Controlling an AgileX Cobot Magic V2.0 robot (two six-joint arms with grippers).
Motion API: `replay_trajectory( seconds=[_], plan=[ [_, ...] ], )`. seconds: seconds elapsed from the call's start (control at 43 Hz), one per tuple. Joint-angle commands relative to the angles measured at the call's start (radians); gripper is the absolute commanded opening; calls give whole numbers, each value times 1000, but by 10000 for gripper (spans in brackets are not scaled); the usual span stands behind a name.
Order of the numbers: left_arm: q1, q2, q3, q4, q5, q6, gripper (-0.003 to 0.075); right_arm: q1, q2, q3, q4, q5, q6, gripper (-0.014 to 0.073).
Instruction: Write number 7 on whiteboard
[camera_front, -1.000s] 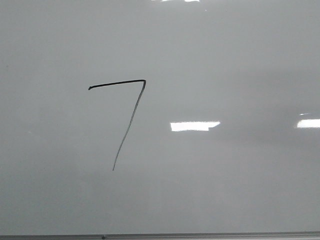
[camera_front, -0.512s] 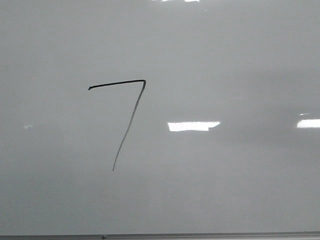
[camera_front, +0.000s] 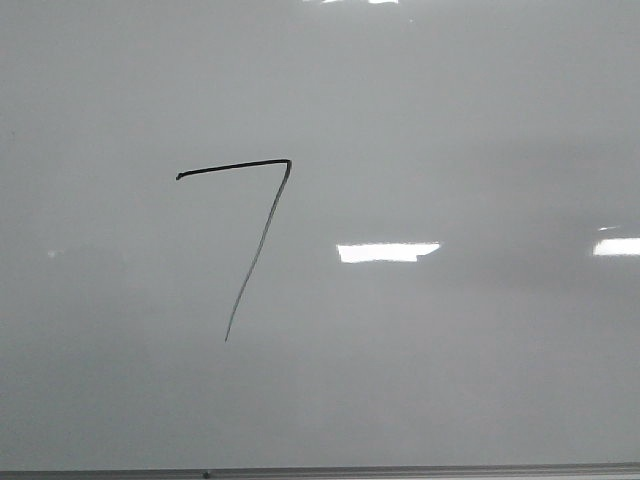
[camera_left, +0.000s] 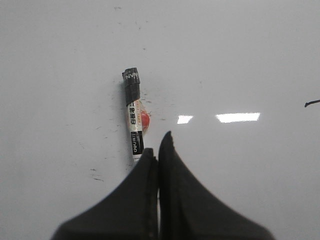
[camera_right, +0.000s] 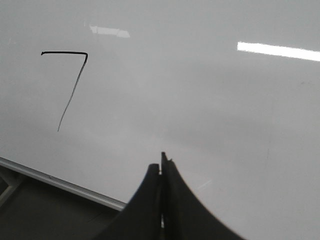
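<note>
The number 7 (camera_front: 235, 168) is drawn in black on the whiteboard (camera_front: 450, 350), left of middle in the front view; no gripper shows there. It also shows in the right wrist view as the number 7 (camera_right: 65, 52), well away from my right gripper (camera_right: 161, 165), which is shut and empty above the board near its frame. My left gripper (camera_left: 159, 145) is shut with nothing between its fingers. A black-capped marker (camera_left: 133, 120) lies flat on the board just beyond it, its lower end hidden behind one finger (camera_left: 148, 156).
The board's thin grey frame (camera_front: 400, 470) runs along the near edge, with a dark area (camera_right: 40, 215) beyond the frame (camera_right: 65, 185). Small ink specks (camera_left: 95, 175) dot the board around the marker. A short black stroke (camera_left: 312, 103) shows at the edge of the left wrist view.
The drawn 7 is unchanged; only the light reflections on the board shift slightly.
</note>
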Motion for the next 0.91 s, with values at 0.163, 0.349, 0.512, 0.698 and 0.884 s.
replay_trajectory(
  seconds=[0.163, 0.349, 0.512, 0.698, 0.884],
  plan=[
    [0, -15, 2, -10, -91, -7, -20, -8, 5, -26, 25, -62, -2, -58],
    [0, -15, 2, -10, -91, -7, -20, -8, 5, -26, 25, -62, -2, -58],
    [0, -15, 2, -10, -91, -7, -20, 1, 4, -14, -11, -124, -13, -58],
    [0, -15, 2, -10, -91, -7, -20, -5, -49, 93, -176, -369, 140, -58],
    [0, -15, 2, -10, -91, -7, -20, -58, -151, 249, -497, -499, 548, -58]
  ],
)
